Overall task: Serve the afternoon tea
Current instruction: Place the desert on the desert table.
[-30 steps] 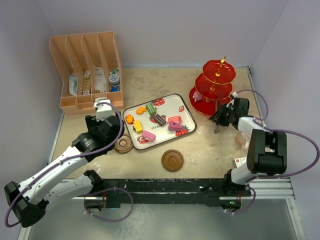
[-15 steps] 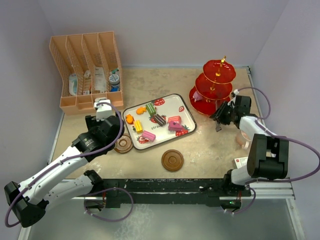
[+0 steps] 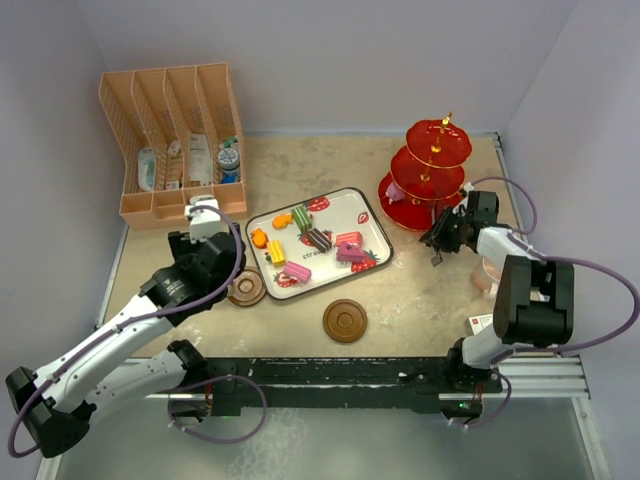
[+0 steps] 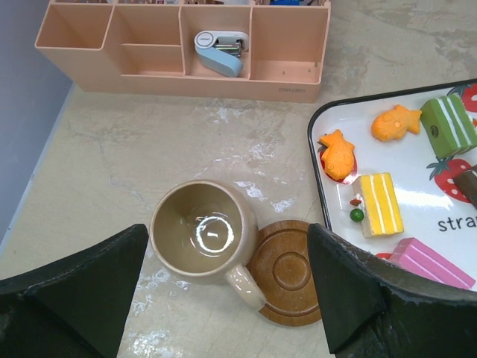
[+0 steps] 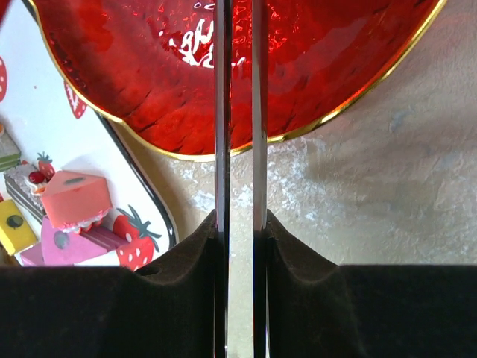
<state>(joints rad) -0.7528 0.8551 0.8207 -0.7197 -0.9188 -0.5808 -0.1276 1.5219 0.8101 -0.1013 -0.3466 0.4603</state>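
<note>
My left gripper (image 4: 227,233) hangs open above a tan mug (image 4: 197,231), which stands upright with its handle touching a brown saucer (image 4: 287,272). A second saucer (image 3: 345,321) lies in front of the strawberry tray (image 3: 345,212), which carries several toy cakes (image 3: 318,238). My right gripper (image 5: 240,224) is shut on metal tongs (image 5: 222,112). Their two blades point at the lowest tier of the red stand (image 5: 298,67), which holds a pink sweet (image 3: 396,190). A pink mug (image 3: 485,272) shows partly behind the right arm.
A peach divided rack (image 3: 175,150) of stationery stands at the back left, its front wall (image 4: 179,78) just beyond the tan mug. Walls close the table on the left, back and right. A small white card (image 3: 480,323) lies near the right arm's base.
The right wrist has shifted slightly beside the stand, with the tongs still in its grip. The left arm has barely moved.
</note>
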